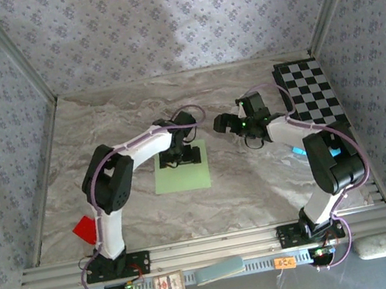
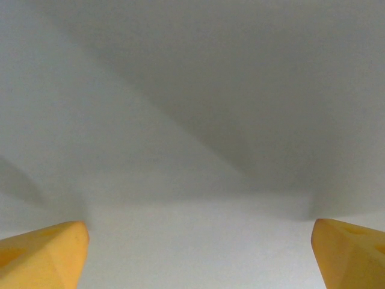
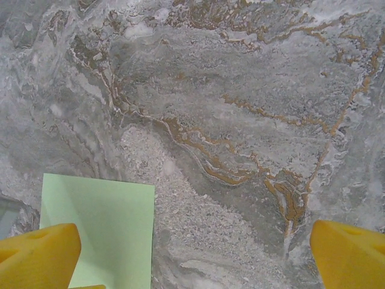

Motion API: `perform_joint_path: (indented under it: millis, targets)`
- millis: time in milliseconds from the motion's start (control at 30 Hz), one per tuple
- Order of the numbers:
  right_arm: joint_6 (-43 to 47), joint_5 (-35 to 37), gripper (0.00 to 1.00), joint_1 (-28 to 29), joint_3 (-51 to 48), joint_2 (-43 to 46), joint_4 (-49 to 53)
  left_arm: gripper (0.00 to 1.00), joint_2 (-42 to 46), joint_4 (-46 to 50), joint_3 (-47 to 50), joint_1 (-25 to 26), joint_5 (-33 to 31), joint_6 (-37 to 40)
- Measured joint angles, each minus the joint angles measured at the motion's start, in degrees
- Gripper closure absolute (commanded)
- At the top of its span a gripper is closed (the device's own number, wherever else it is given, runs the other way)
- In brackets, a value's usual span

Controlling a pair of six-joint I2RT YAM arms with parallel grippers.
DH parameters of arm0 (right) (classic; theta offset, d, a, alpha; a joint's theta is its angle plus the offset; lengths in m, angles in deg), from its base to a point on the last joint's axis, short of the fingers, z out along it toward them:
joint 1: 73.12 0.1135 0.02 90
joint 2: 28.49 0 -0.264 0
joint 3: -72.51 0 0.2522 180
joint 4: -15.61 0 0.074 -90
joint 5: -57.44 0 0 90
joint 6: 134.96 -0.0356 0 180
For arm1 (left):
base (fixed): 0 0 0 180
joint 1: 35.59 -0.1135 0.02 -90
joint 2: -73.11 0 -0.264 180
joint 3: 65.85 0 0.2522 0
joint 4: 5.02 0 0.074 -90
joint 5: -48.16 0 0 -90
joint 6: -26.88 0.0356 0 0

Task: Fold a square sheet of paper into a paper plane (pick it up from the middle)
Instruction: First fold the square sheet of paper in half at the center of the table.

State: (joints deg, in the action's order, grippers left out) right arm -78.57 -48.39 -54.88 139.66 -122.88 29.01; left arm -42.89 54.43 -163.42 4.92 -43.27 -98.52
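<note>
A pale green paper sheet [image 1: 181, 170] is seen lying flat on the marbled table [image 1: 101, 131], just left of centre. The left gripper [image 1: 182, 157] is lowered over its far half, jaws spread wide and nothing held. From the left wrist, the paper is rendered as a pale surface crossed by soft shadows, with two yellow fingertips [image 2: 42, 253] set well apart at the lower corners. The right gripper [image 1: 219, 123] is held open, near the sheet's far right corner. In its wrist view a corner of the green sheet is caught at lower left against veined marble. A checkered board [image 1: 309, 90], a red scrap [image 1: 84, 229] and a light-blue card [image 1: 219, 269] are taken in from above — print on a small card [image 1: 169, 284] and an orange tag [image 1: 285, 263] cannot be read.
</note>
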Motion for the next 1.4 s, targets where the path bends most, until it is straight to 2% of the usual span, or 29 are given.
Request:
perform_joint_path:
  millis: [1033, 1167, 1267, 1400]
  targets:
    - [-0.04, -0.04, 0.0, -0.55, 0.0, 0.0, -0.04, 0.16, -1.77, 0.96, -1.18, 0.44, -1.2, -2.71]
    - [-0.04, -0.04, 0.0, -0.66, 0.0, 0.0, -0.04, 0.2, -1.75, 0.92, -1.18, 0.44, -1.18, -2.89]
    - [-0.04, -0.04, 0.0, -0.74, 0.0, 0.0, -0.04, 0.31, -1.73, 0.83, -1.16, 0.42, -1.11, -3.34]
    - [-0.07, -0.04, 0.0, -0.74, 0.0, 0.0, -0.04, 0.51, -0.66, -0.24, 0.15, 0.13, -0.24, -4.02]
